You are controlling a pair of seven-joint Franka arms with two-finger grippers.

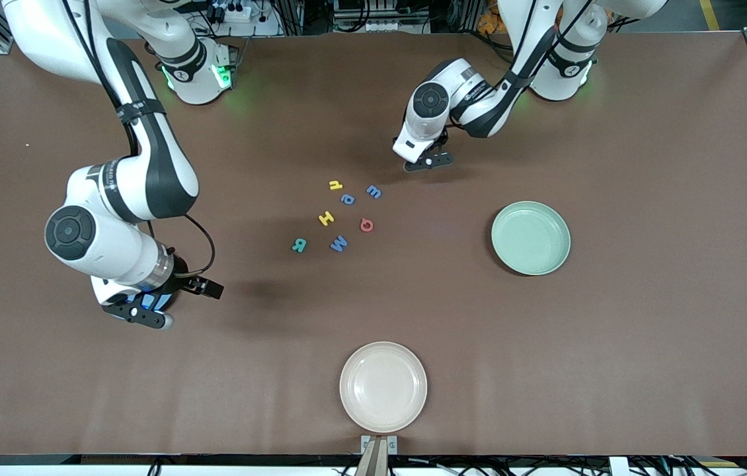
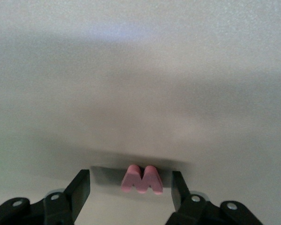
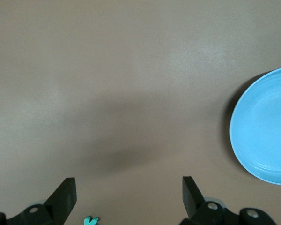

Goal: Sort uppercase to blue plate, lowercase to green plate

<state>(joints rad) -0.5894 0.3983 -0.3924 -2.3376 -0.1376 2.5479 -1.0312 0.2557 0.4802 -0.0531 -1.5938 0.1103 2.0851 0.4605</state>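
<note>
The left claw [image 1: 428, 162] is down low at the tabletop [image 1: 611, 330], up near the robots' end, a little away from the other letters. In the left wrist view its two black fingers [image 2: 79, 190] stand on each side of a small pink-red foam letter w [image 2: 141, 179]. There is a gap on both sides, so the claw is partly open and does not pinch the letter yet.

The right claw [image 1: 142, 314] hangs over bare tabletop at the right arm's end. It is wide open and holds nothing. This arm waits. Its wrist view shows the round sky-blue plate [image 3: 264, 126], empty.

The other little foam letters lie in a bunch in the middle: a yellow n [image 1: 336, 185], a blue a [image 1: 348, 199], a small blue m [image 1: 374, 192], a yellow H [image 1: 326, 217], a red Q [image 1: 367, 225], a big blue M [image 1: 338, 243] and a teal R [image 1: 299, 245]. The round pale green plate [image 1: 531, 238] sits toward the left arm's end and is empty. A round cream plate [image 1: 383, 387] lies nearest the front camera.

The foam letters look very light and squishy. I think they will not break, but they can slide or tip. It is best to pinch the w gently on its two flat outer sides.
</note>
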